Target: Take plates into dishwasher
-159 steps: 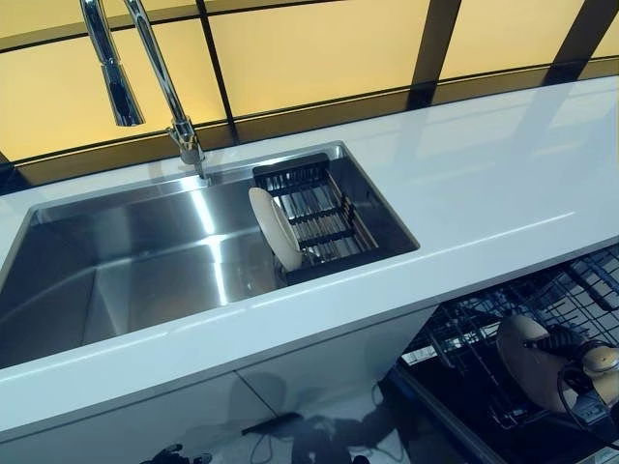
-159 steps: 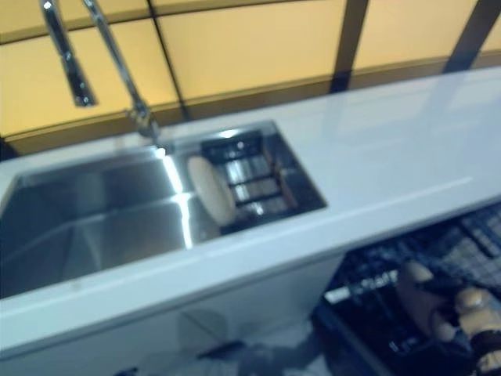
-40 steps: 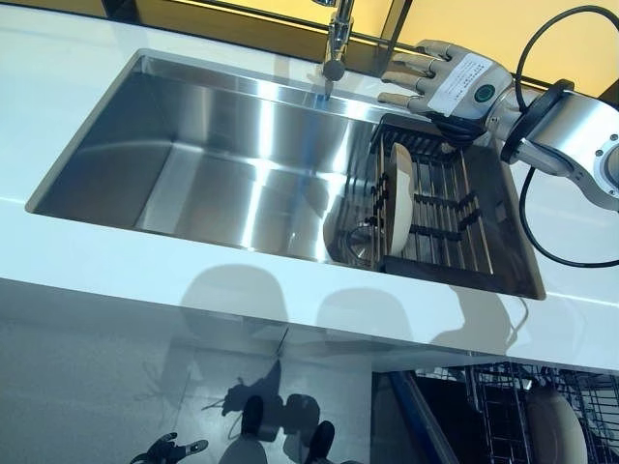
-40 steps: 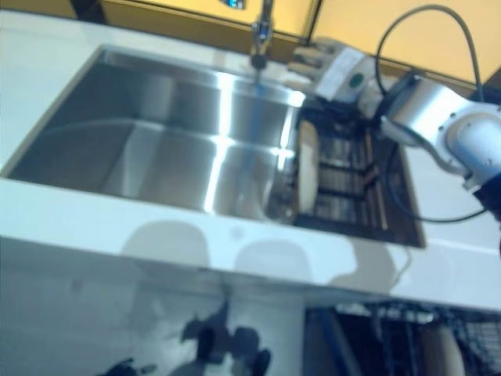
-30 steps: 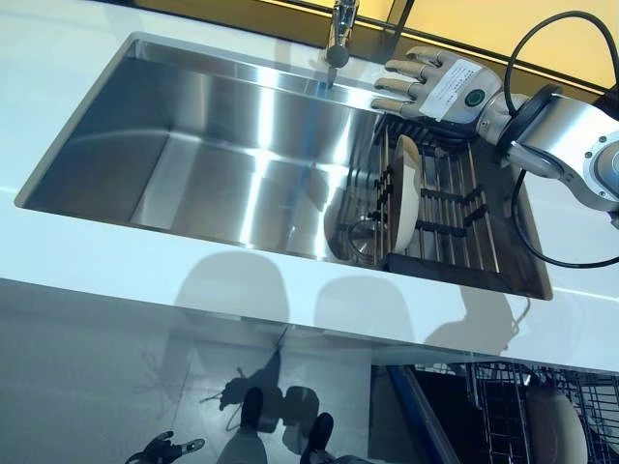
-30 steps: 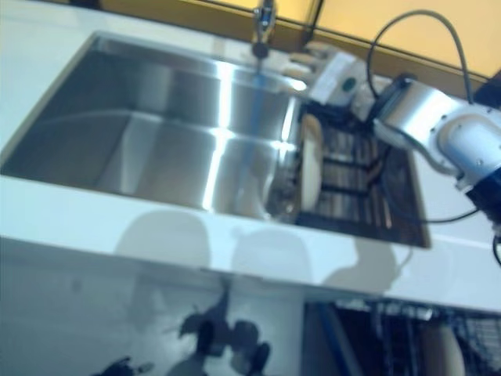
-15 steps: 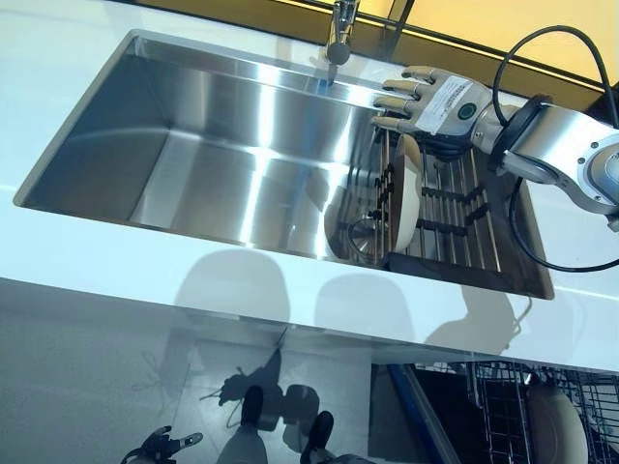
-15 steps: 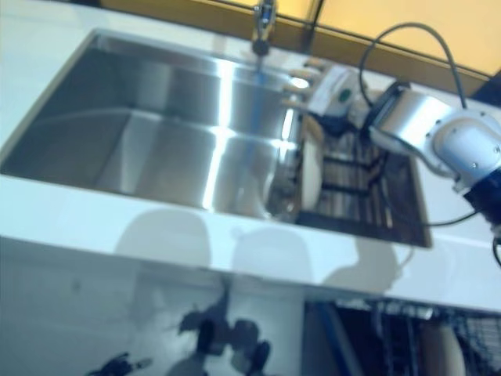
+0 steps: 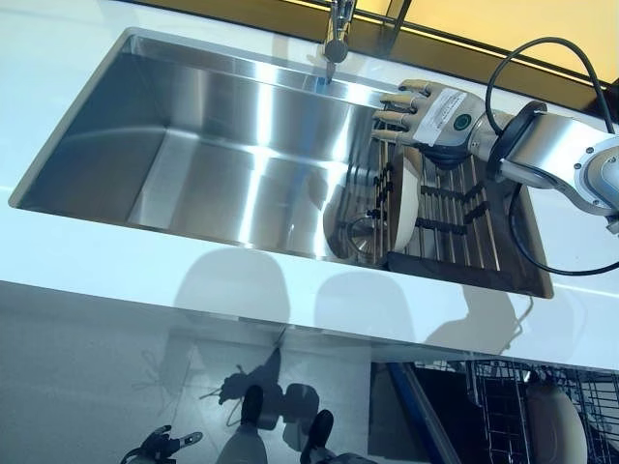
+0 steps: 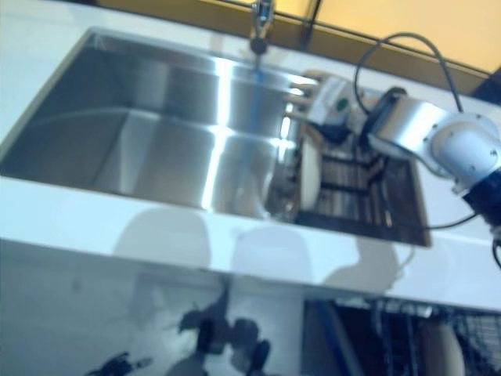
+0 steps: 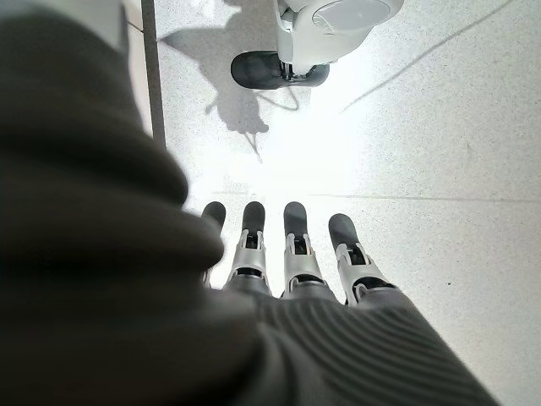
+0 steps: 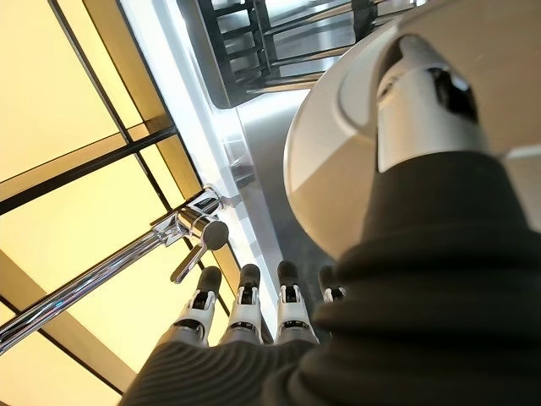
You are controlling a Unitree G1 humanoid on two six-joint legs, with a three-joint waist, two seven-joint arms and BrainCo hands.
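Observation:
A cream plate (image 9: 404,203) stands on edge in the dark dish rack (image 9: 455,220) at the right end of the steel sink (image 9: 222,164). My right hand (image 9: 430,104) hovers just above the plate's top rim with its fingers straight and open, reaching in from the right. In the right wrist view the plate (image 12: 330,169) fills the upper right, and the thumb (image 12: 423,110) lies across its face. My left hand (image 11: 296,262) hangs low with its fingers straight, pointing at the floor, and holds nothing.
The faucet (image 9: 336,39) stands at the sink's back edge, close to the left of my right hand. The open dishwasher's wire rack (image 9: 498,416) shows at the lower right, with another cream plate (image 9: 553,427) standing in it. White counter (image 9: 116,261) surrounds the sink.
My right hand has come from the open dishwasher to just over the plate's rim. The plate has not moved.

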